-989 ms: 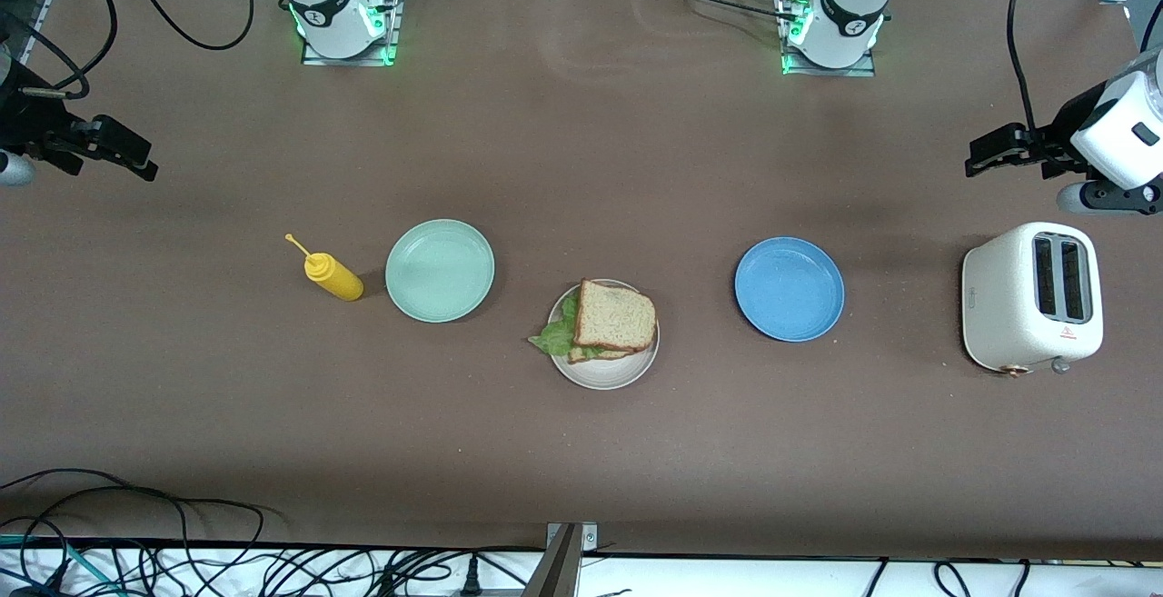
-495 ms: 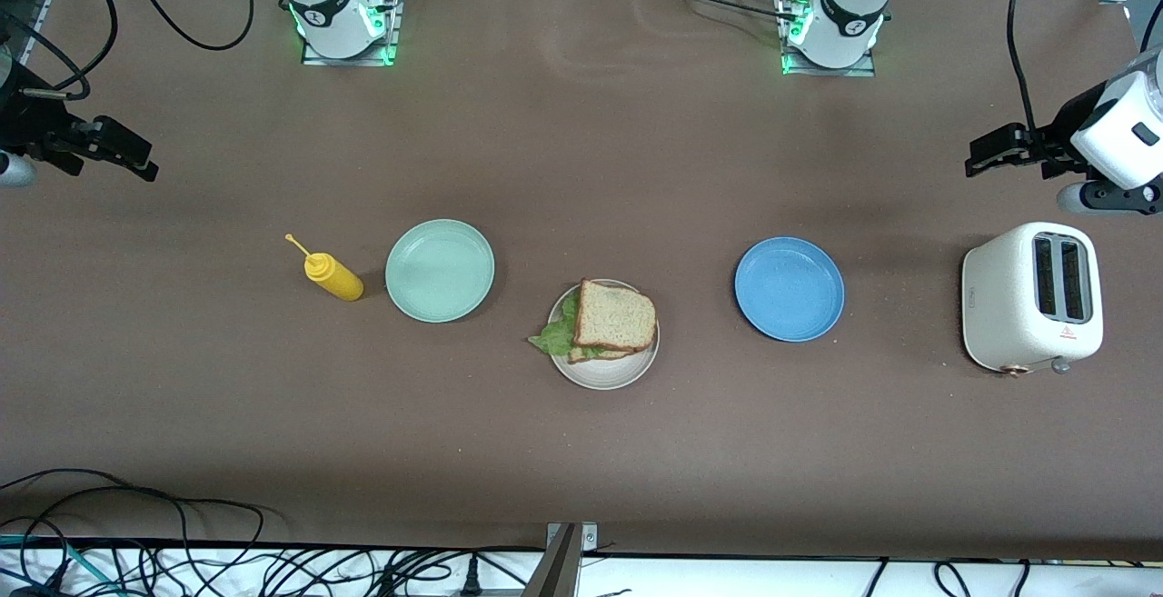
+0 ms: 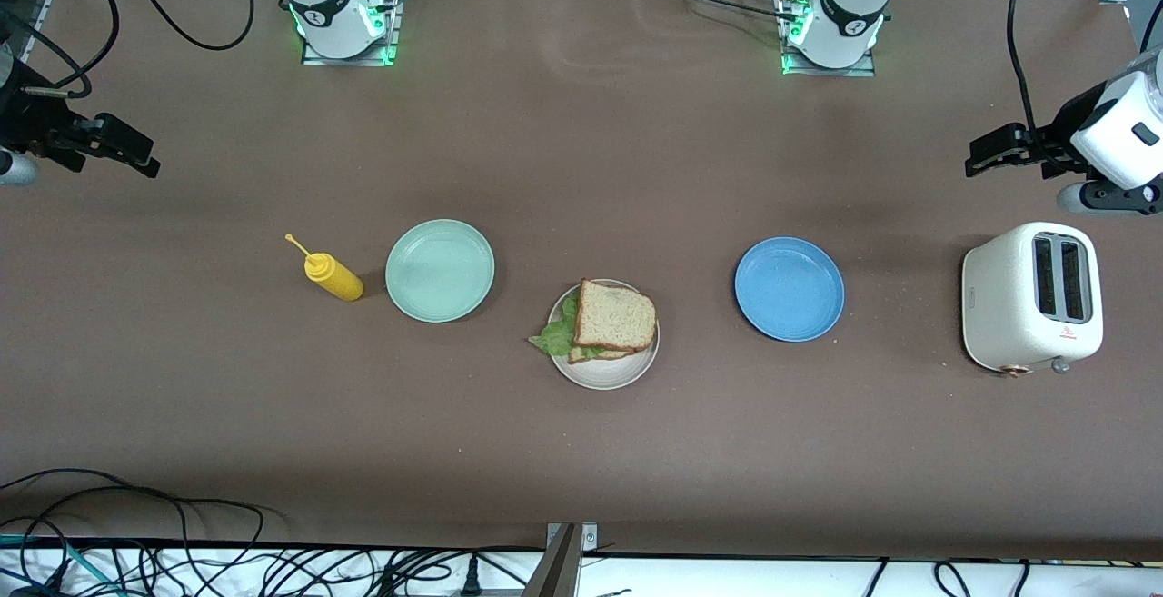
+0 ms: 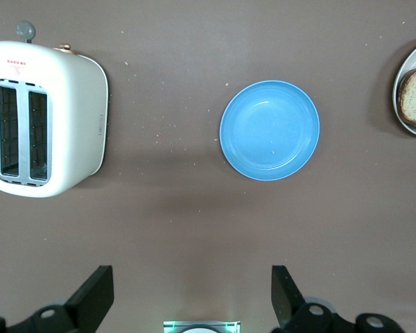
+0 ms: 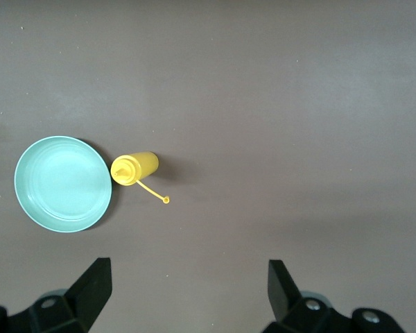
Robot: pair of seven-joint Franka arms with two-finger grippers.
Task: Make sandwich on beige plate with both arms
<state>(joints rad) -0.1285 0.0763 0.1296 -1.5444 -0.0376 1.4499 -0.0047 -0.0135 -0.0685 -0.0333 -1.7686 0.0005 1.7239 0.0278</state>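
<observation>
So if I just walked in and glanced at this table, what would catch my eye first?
Probably the brown-bread sandwich with ruffled green lettuce, sitting on the round beige plate mid-table, between an empty mint-green plate and an empty blue plate. A yellow squeeze bottle and a white two-slot toaster flank them. The left hand and right hand wait open at the table's ends.

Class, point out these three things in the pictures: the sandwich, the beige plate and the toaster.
sandwich (image 3: 615,316), front view, middle of the top bread slice.
beige plate (image 3: 607,376), front view, bare rim nearest the camera.
toaster (image 4: 75,114), left wrist view, its white top.
</observation>
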